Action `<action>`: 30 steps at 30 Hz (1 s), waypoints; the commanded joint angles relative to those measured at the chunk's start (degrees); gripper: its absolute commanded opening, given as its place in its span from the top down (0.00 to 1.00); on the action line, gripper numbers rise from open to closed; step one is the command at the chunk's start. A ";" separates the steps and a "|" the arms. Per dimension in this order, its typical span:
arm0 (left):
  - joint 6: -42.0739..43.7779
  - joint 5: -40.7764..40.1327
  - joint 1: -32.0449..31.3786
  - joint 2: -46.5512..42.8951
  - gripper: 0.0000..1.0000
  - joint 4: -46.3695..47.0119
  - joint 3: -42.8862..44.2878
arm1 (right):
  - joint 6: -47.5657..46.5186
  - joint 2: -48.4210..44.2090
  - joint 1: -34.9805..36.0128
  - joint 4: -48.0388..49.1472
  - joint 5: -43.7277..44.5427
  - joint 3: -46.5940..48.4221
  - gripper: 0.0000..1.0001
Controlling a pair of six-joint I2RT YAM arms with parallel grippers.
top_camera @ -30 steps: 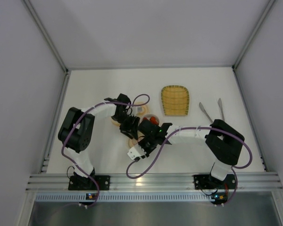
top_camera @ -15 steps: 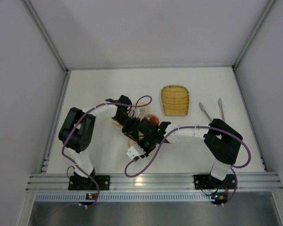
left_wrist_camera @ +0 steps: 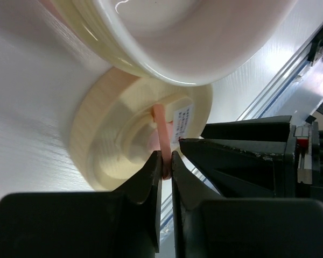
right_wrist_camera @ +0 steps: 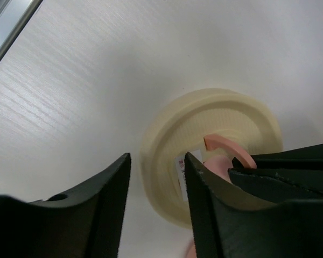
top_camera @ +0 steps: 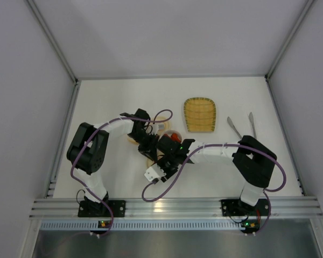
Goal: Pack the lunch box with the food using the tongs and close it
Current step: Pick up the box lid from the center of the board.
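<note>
The left arm (top_camera: 116, 124) bends in toward the round cream plastic lid (right_wrist_camera: 167, 134), with the left gripper (left_wrist_camera: 166, 161) pinched tight on the lid's thin pink strap (left_wrist_camera: 162, 126). The right arm (top_camera: 218, 152) stretches leftward to the same lid. The right gripper (right_wrist_camera: 157, 161) straddles the lid's edge, jaws parted, gripping nothing.

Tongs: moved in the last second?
No. The tongs lie in the same place as before, just right of the yellow tray.
</note>
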 commanded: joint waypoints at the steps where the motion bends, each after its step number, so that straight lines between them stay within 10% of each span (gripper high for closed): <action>1: -0.24 -0.85 0.02 -0.64 0.90 0.15 0.33 | 0.89 -0.71 -0.55 -1.69 -1.06 1.19 0.55; 7: 0.20 -1.11 -0.06 -2.30 1.00 -2.04 2.26 | 3.62 -8.95 -0.55 -6.69 -1.85 0.93 0.37; 30: 8.29 -8.85 2.39 -19.63 1.00 -18.31 15.09 | 17.93 -42.46 -4.41 -24.72 3.77 -4.87 0.39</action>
